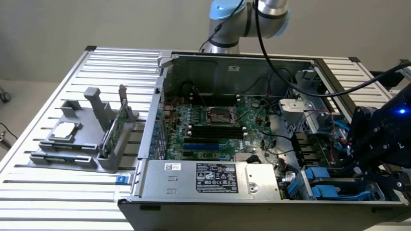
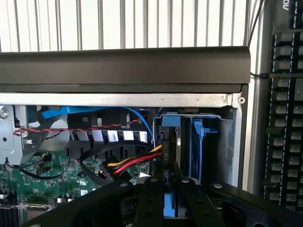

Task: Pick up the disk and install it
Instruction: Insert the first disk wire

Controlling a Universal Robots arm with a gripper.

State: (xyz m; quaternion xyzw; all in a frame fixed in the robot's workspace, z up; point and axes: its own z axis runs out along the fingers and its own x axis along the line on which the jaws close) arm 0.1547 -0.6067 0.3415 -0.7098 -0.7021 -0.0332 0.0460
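The disk (image 2: 198,146) stands on edge in the drive bay at the corner of the open computer case, and its blue carrier runs down between my fingers. My gripper (image 2: 170,203) is right over it, with the black fingers (image 2: 152,201) closed on the blue carrier from both sides. In the exterior view the gripper (image 1: 372,161) hangs over the case's front corner on the exterior view's right, just above blue carrier parts (image 1: 334,191) in the bay.
A yellow, red and black cable bundle (image 2: 132,163) plugs in beside the bay. The case's dark wall (image 2: 123,66) and a keyboard (image 2: 284,118) border it. A grey holder (image 1: 77,144) on the exterior view's left carries a small silver chip (image 1: 64,130) and a green circuit card (image 1: 115,127). The power supply (image 1: 212,178) lies at the case's front.
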